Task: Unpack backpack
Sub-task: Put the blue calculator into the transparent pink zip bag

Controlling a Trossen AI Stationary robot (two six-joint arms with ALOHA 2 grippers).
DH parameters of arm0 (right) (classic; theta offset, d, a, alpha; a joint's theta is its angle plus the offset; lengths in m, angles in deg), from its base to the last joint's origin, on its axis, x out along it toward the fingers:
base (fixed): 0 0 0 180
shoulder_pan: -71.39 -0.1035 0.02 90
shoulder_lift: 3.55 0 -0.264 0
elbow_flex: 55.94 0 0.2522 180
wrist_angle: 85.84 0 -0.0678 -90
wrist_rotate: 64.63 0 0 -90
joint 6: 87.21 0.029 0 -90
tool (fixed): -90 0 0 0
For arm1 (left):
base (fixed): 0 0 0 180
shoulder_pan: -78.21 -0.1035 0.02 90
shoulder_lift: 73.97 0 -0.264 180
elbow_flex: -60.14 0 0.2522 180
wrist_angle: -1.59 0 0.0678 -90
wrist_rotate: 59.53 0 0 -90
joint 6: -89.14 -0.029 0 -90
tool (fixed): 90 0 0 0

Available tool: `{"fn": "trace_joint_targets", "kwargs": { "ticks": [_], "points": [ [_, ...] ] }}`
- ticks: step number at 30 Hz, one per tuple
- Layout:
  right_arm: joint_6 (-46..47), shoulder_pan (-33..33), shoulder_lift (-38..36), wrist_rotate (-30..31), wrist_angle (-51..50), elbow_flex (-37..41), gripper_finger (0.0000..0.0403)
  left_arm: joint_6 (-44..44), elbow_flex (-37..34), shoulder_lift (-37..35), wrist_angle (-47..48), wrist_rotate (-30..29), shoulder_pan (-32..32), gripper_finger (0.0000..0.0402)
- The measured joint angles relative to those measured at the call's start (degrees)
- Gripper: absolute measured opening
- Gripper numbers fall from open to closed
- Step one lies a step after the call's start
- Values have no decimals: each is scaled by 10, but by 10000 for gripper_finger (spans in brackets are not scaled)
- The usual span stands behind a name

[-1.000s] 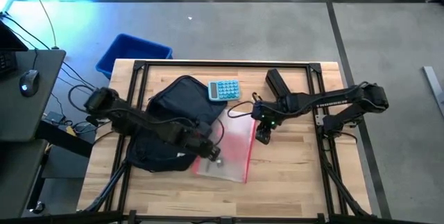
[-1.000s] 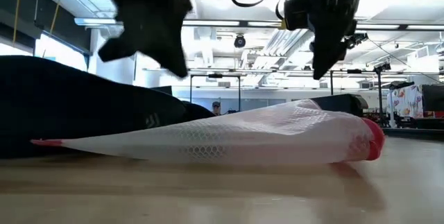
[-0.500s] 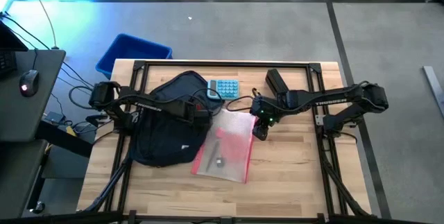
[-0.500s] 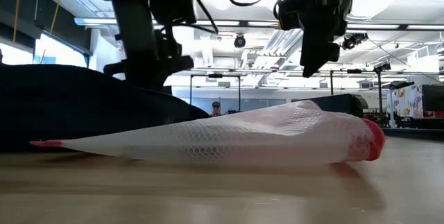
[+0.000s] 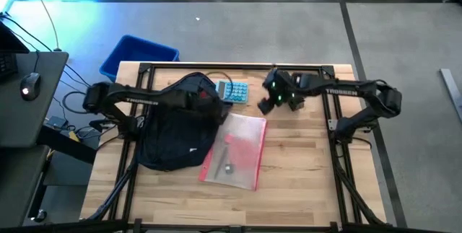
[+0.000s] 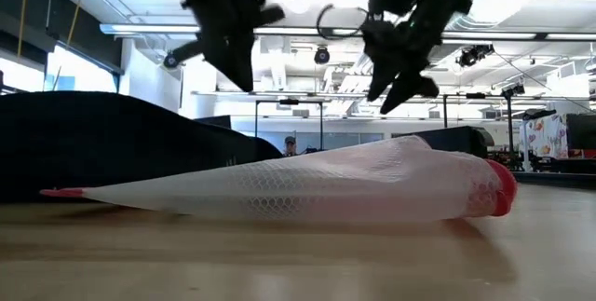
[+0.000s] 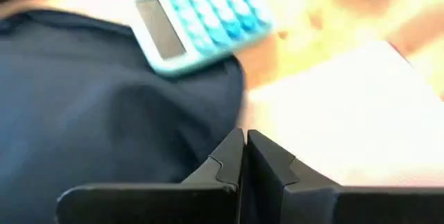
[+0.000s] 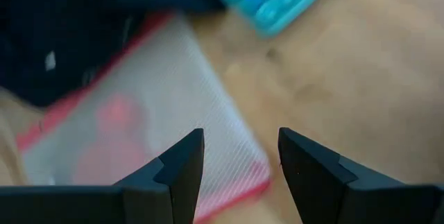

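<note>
**Backpack down, both grippers up in the air**

The dark navy backpack (image 5: 177, 128) lies slumped on the left half of the wooden table (image 5: 303, 168). Against its right side rests a clear mesh pouch (image 5: 235, 151) with red trim, and a light blue calculator (image 5: 232, 91) sits touching its top edge. The left gripper (image 5: 209, 102) hovers over the backpack's upper right, fingers pressed together, holding nothing. The right gripper (image 5: 268, 100) hangs above the table just right of the calculator, fingers parted and empty. A blue bin (image 5: 137, 55) stands on the floor beyond the table.
</note>
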Motion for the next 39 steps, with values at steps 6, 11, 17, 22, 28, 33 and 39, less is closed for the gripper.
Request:
{"fn": "trace_joint_targets", "kwargs": {
  "ticks": [6,11,17,22,28,33,39],
  "points": [
    [-14,99,63,-84,83,0,169,-68,-1,47,-53,48,-124,0],
    [-30,134,120,-147,158,0,169,-95,-1,80,-80,110,-208,0],
    [-101,141,171,-172,145,-55,170,-103,-1,115,-98,178,-257,0],
    [-154,141,213,-169,108,-125,194,-117,-1,142,-107,195,-262,0],
    [-153,142,297,-122,18,-225,249,-194,-1,175,-125,215,-267,0],
    [-143,141,374,-101,-76,-314,274,-265,-2,195,-128,222,-279,0],
    [-91,138,426,-117,-120,-369,275,-325,-16,201,-141,228,-295,0]
  ]
}}
